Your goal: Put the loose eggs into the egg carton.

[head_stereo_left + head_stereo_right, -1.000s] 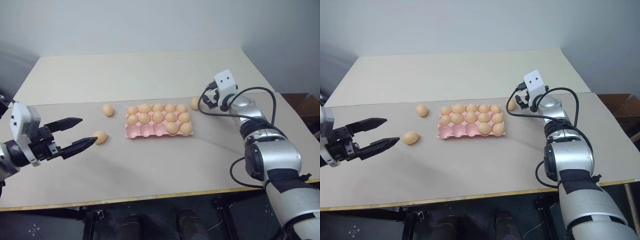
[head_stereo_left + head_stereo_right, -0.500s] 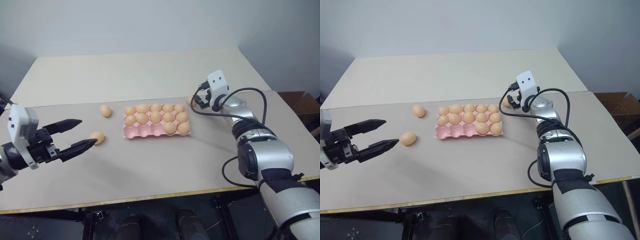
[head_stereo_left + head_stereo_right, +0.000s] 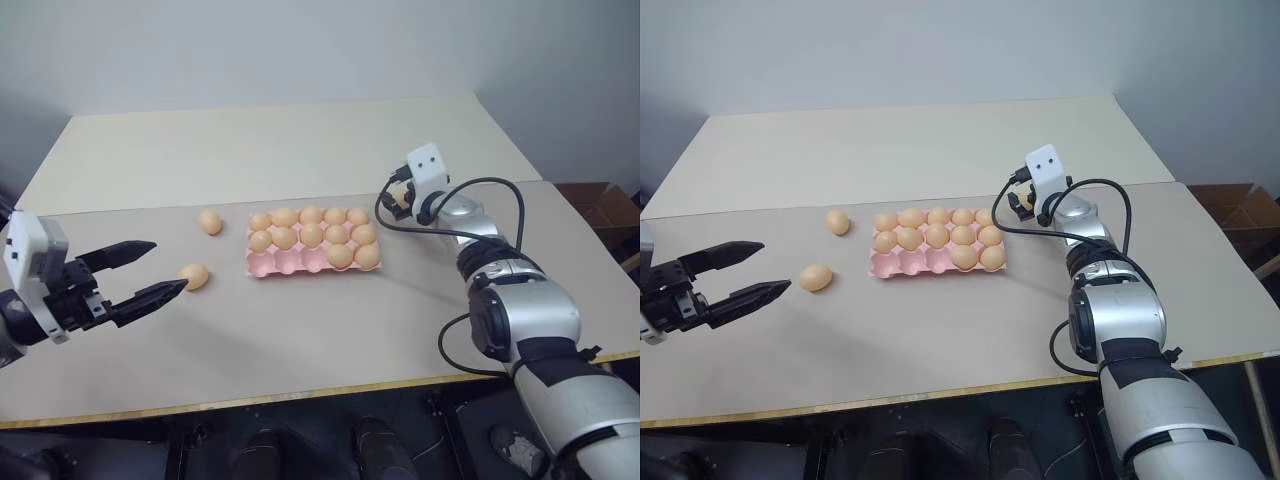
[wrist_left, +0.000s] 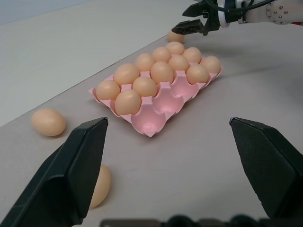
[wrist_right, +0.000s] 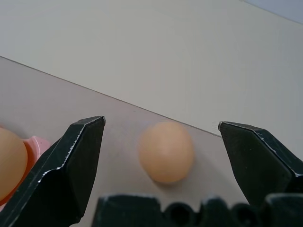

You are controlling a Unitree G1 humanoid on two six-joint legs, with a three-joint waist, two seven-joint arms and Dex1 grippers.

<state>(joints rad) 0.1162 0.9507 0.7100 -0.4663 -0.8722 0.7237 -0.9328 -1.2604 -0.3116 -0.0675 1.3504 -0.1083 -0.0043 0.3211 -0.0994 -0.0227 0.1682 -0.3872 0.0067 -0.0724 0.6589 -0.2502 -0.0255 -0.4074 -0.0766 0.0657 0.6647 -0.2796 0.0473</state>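
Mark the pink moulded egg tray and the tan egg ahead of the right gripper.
Pink moulded egg tray [image 3: 296, 263], left eye view, empty front cups.
Tan egg [image 5: 166, 150], right wrist view, its middle.

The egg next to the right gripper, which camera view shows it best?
The right wrist view: the egg sits large and unobstructed on the table between the open right gripper fingers. In the eye views it is mostly hidden behind the gripper's camera block. In the left wrist view it is small, beyond the egg carton.

Silver arm [image 3: 520, 310], black cables [image 3: 480, 185]
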